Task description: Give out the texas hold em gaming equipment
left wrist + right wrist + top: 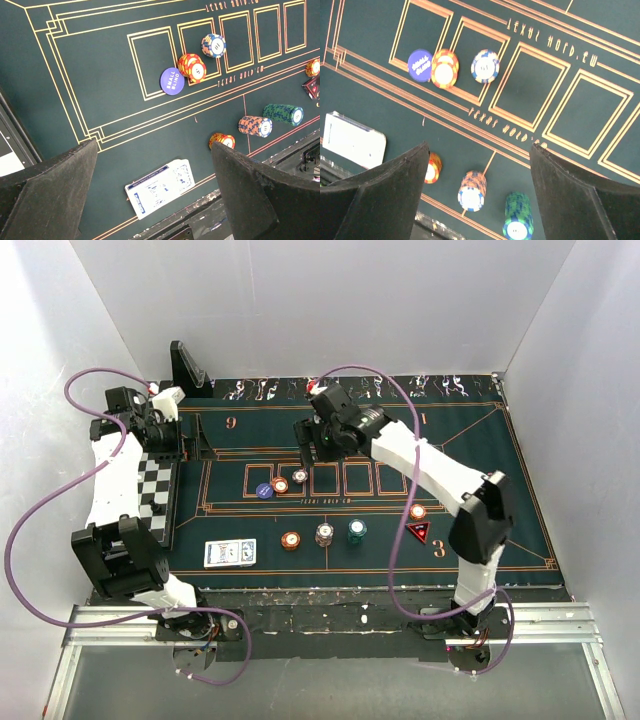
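Blue disc (pixel 264 491) lies on the mat (pixel 480 450), in the leftmost orange-lined box. All places below are given rel. to it, top view.

- Orange chip (pixel 280 484): right up against the disc, on its right.
- White chip (pixel 300 476): just past the orange chip, same line, further right.
- Deck (pixel 230 553): near-left of the disc, toward the arm bases, lying flat by the mat's near edge.
- Three stacks in a row, near-right of the disc: orange stack (pixel 290 540), pale stack (pixel 324 533), teal stack (pixel 357 531). Apart from each other.
- Red marker (pixel 418 532): well right of the disc, w/ a lone chip (pixel 417 511) just on its far side.
- Board (pixel 155 495): left of the disc, at the mat's left edge.

R gripper (pixel 479 147): jaws spread, nothing between them. It hangs above the mat, over the box row just right of the disc. Its wrist view looks down on the disc, both chips and the stacks.

L gripper (pixel 154 145): jaws spread wide, empty, off to the left of the disc above the board. The disc's "SMALL BLIND" text is readable in its wrist view.
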Controlling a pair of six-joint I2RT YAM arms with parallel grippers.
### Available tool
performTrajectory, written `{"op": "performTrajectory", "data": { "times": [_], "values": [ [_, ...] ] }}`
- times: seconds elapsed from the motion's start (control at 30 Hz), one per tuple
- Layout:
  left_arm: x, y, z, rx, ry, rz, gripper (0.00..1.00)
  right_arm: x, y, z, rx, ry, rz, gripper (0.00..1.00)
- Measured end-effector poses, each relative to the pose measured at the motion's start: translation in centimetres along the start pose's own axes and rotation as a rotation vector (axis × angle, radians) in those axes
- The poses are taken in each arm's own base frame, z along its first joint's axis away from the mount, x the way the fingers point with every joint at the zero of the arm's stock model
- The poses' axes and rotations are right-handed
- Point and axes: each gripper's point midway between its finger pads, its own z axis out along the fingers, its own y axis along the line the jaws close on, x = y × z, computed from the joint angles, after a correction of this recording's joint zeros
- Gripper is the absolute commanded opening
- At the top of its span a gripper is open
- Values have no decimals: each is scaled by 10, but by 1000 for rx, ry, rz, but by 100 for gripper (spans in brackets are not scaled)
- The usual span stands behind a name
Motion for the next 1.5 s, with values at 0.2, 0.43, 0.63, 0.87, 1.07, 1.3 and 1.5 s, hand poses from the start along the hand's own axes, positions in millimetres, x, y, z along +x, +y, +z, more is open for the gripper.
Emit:
{"op": "performTrajectory", "data": {
  "times": [0.2, 0.43, 0.63, 0.87, 1.07, 1.3, 1.5],
  "values": [
    [0, -4, -5, -1, -8, 3, 98, 62, 9, -20, -28, 60, -105, 90],
    [0, -5, -5, 1, -9, -6, 98, 151, 22, 0, -33, 256, -233, 91],
    [-1, -5, -6, 1, -10, -5, 98, 156, 30, 5, -37, 255, -254, 91],
    [-1, -5, -6, 0, -10, -6, 98, 172, 20, 28, 11, 312, -263, 87],
    [-1, -4, -6, -1, -11, -6, 98, 179, 17, 35, 23, 334, -262, 76],
    [-1, -4, -6, -1, -12, -5, 98, 188, 12, 37, 33, 355, -260, 66],
    [-5, -5, -8, -3, -20, 0, 98, 189, 11, 37, 34, 356, -258, 56]
  ]
}}
